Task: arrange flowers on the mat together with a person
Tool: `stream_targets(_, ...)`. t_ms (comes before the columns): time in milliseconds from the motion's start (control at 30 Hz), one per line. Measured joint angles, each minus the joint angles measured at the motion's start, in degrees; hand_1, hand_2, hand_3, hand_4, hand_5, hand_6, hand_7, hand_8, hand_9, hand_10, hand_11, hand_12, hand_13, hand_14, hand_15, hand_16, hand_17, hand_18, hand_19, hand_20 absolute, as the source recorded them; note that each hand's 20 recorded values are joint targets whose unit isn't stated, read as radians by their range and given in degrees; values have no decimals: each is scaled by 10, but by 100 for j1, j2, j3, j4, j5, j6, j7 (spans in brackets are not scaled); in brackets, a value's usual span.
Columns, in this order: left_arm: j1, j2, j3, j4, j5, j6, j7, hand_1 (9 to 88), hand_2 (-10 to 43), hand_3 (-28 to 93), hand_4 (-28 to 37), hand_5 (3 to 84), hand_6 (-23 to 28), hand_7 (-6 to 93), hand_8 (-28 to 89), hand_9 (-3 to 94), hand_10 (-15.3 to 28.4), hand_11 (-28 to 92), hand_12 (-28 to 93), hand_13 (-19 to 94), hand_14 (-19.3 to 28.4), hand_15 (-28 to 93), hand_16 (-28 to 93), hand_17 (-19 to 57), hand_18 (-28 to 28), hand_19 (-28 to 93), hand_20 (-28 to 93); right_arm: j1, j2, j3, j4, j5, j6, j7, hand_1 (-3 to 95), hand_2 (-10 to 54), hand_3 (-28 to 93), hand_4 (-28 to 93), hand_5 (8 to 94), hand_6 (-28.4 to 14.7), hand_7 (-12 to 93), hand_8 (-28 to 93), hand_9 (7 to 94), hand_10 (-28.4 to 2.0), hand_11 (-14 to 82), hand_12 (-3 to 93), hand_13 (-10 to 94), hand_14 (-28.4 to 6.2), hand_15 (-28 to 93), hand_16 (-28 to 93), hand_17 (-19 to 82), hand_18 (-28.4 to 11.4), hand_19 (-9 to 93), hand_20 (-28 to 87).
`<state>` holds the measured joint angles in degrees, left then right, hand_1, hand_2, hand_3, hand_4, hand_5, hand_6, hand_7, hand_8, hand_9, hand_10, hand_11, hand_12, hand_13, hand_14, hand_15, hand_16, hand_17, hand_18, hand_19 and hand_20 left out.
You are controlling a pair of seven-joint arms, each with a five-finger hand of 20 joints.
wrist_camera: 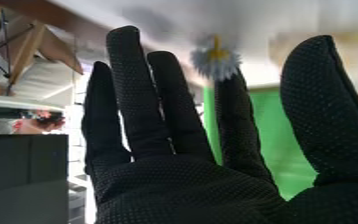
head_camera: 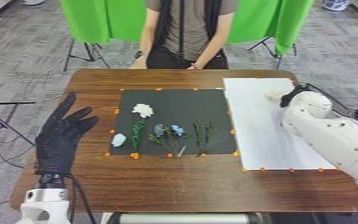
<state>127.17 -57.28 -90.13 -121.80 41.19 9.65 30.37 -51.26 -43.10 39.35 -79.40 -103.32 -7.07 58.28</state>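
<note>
Right robot hand [wrist_camera: 184, 190]: released, we judge, with its fingers extended and the thumb spread wide; from the head view it sits at two o'clock on our dial of the counter [head_camera: 184, 187].
Loose white flower [head_camera: 274, 95]: at one o'clock, by the far end of the white mat [head_camera: 269, 135], right by the fingertips; we cannot tell if they touch it.
Left robot hand [head_camera: 60, 137]: at nine o'clock, opened out, holding nothing.
Dark mat [head_camera: 198, 100]: near the dial's centre, bearing a white bloom [head_camera: 143, 110] above a leafy green stem [head_camera: 137, 135], a pale bloom [head_camera: 119, 140] at its eight o'clock, blue flowers [head_camera: 159, 130] about its middle and thin green sprigs [head_camera: 208, 135] toward four o'clock.
Petals: we expect the loose head to be very light, soft and easily crushed, so we would keep pressure off its fringe.
Yellow base [wrist_camera: 217, 52]: likely firmer, and our best hold, pinched gently between thumb and finger; being small, it could slip or roll.
Leafy stem: probably springy; we would take it midway, clear of the bloom.
</note>
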Motion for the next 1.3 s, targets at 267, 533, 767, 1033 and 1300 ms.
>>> stream_targets(267,-13,-2,0,3,6,-44,-16,206,74,740,-283,321,51,108,-88,381,184,242,119,329,251,507,-75,5,284,765,-163,19,14,-284,72,-357,610,-15,576,-95,624,-282,698,48,236,-85,825,-82,86,264,756,-41,379,263,279,-183,692,130)
stream_targets(533,-52,-2,6,11,7,-59,-16,205,73,743,-283,321,51,109,-87,381,184,242,119,329,252,507,-75,5,284,765,-162,-95,28,-824,206,-1291,1628,-31,647,-95,590,-283,811,37,262,-43,936,-43,102,331,848,-7,384,320,332,-144,739,121)
stream_targets(767,-42,-2,5,8,6,-57,-15,206,73,742,-283,321,52,109,-88,380,184,242,118,329,251,508,-76,5,284,765,-162,-499,35,-373,-57,-1645,1977,272,633,-95,626,-283,818,26,259,-39,937,-45,110,335,853,-14,396,321,330,-151,761,127)
stream_targets(1033,40,-13,-43,-10,5,-55,-38,206,75,741,-283,322,52,109,-88,380,185,242,118,330,251,508,-76,5,284,766,-162,-768,355,-162,-1341,-2149,2592,340,625,-95,648,-283,820,20,257,-34,937,-46,114,341,852,-20,405,324,321,-157,769,130)
stream_targets(1300,60,-13,-45,-15,5,-52,-46,207,75,741,-283,324,54,108,-88,382,186,244,118,329,252,509,-76,4,284,766,-164,-662,292,-264,-2307,-1878,2566,-578,622,-95,652,-283,816,19,260,-30,937,-50,113,345,844,-29,417,325,309,-159,771,131)
